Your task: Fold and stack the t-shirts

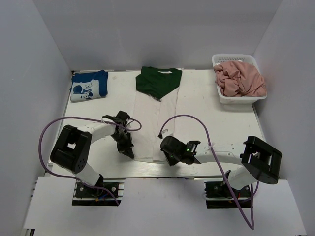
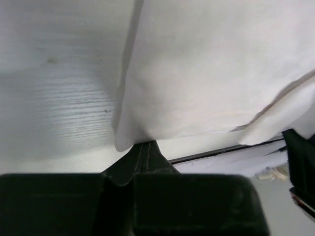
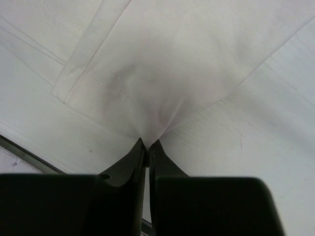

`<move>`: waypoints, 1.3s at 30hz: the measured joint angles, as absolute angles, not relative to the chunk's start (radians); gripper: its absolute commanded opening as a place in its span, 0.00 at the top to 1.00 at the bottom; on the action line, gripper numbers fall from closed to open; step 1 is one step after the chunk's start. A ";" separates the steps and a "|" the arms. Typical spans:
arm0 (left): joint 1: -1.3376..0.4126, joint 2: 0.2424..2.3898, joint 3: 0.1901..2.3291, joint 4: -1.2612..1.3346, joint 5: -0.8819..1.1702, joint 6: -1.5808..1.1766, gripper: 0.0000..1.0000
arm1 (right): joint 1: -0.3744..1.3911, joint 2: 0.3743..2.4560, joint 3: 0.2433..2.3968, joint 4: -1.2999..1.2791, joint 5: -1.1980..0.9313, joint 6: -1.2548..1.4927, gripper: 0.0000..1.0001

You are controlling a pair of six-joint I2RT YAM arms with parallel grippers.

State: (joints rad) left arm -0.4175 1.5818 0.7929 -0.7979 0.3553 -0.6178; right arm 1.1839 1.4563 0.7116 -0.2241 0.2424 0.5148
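At the near edge of the table (image 1: 206,123), the left gripper (image 2: 142,148) has its fingers pressed together on the near-left corner of the white t-shirt (image 1: 155,128), and the cloth tucks in between the tips. The shirt lies flat in a long strip down the middle of the table, running from the grippers toward the back. The right gripper (image 3: 146,144) is likewise pinched tight on the near-right corner, where the fabric gathers into a small peak. Along the back, a folded blue t-shirt (image 1: 89,85) with a white cartoon print lies at the far left. A dark green garment (image 1: 158,81) covers the white shirt's far end. A white basket (image 1: 234,57) of crumpled pink clothes (image 1: 239,78) stands at the far right.
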 measured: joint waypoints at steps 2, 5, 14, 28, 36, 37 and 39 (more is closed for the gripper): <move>-0.418 1.565 0.818 -0.813 0.328 -0.611 0.65 | 1.184 1.455 0.712 -0.230 0.247 0.517 1.00; -0.418 1.517 0.845 -0.838 0.293 -0.601 0.31 | 1.184 1.454 0.712 -0.235 0.251 0.518 1.00; -0.418 1.492 0.859 -0.863 0.211 -0.596 0.28 | 1.182 1.454 0.712 -0.239 0.257 0.521 1.00; -0.416 1.538 0.775 -0.776 0.287 -0.592 1.00 | 1.179 1.454 0.712 -0.246 0.261 0.547 1.00; -0.416 1.510 0.812 -0.774 0.331 -0.591 1.00 | 1.165 1.431 0.765 -0.285 0.309 0.567 1.00; -0.416 1.510 0.832 -0.773 0.332 -0.591 1.00 | 1.158 1.428 0.775 -0.284 0.318 0.571 1.00; -0.416 1.510 0.872 -0.759 0.340 -0.593 1.00 | 1.137 1.427 0.796 -0.283 0.337 0.575 1.00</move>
State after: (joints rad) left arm -0.4160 1.5097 0.8722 -0.7589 0.3401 -0.5926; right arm 1.1366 1.4269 0.7959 -0.2832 0.3367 0.5755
